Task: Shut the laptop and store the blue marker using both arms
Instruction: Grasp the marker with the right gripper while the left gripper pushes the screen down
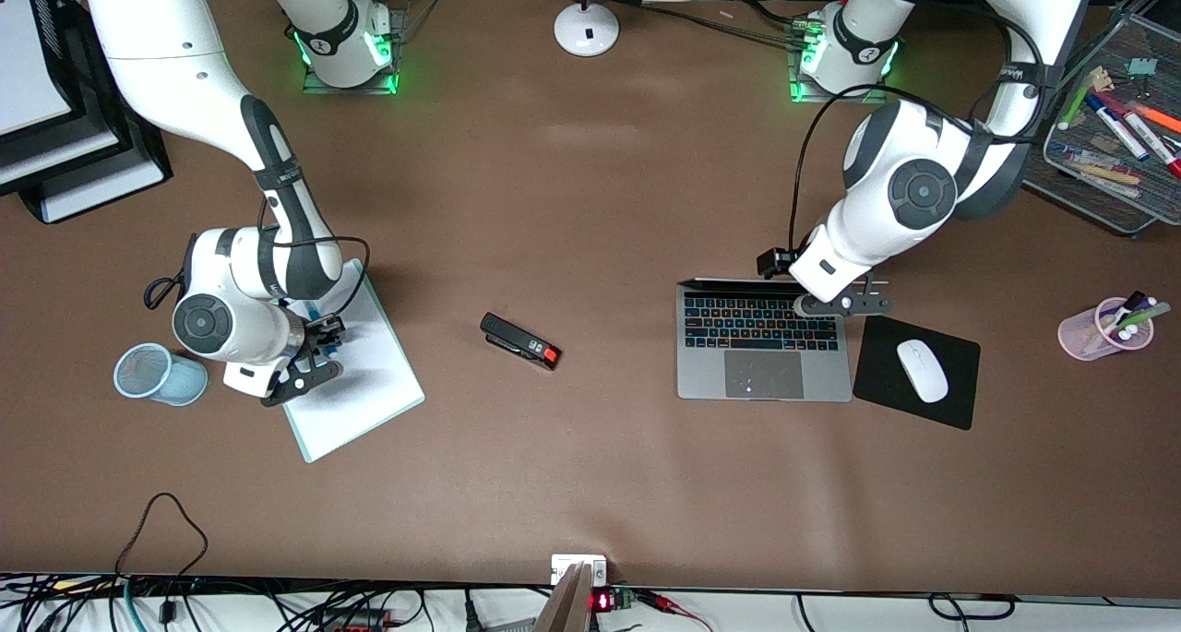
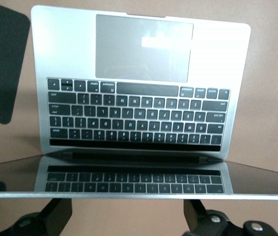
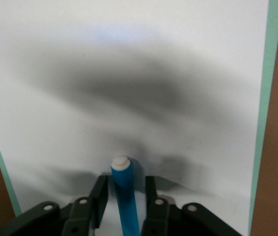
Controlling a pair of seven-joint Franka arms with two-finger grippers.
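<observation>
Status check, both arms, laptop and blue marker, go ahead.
Left gripper open at the laptop's upright screen edge. Right gripper open, fingers straddling the blue marker over the white pad. Laptop open. Nothing in the way.

The silver-grey laptop [image 1: 764, 344] stands open on the table toward the left arm's end, black keys and large trackpad facing up, its dark screen raised and mirroring the keyboard. The bright-blue marker [image 3: 125, 194], white-capped, lies on a white sheet toward the right arm's end.

A high front camera faces both bases; wrist cameras look closely at the laptop [image 2: 139, 98] and whiteboard [image 3: 129, 88].
</observation>
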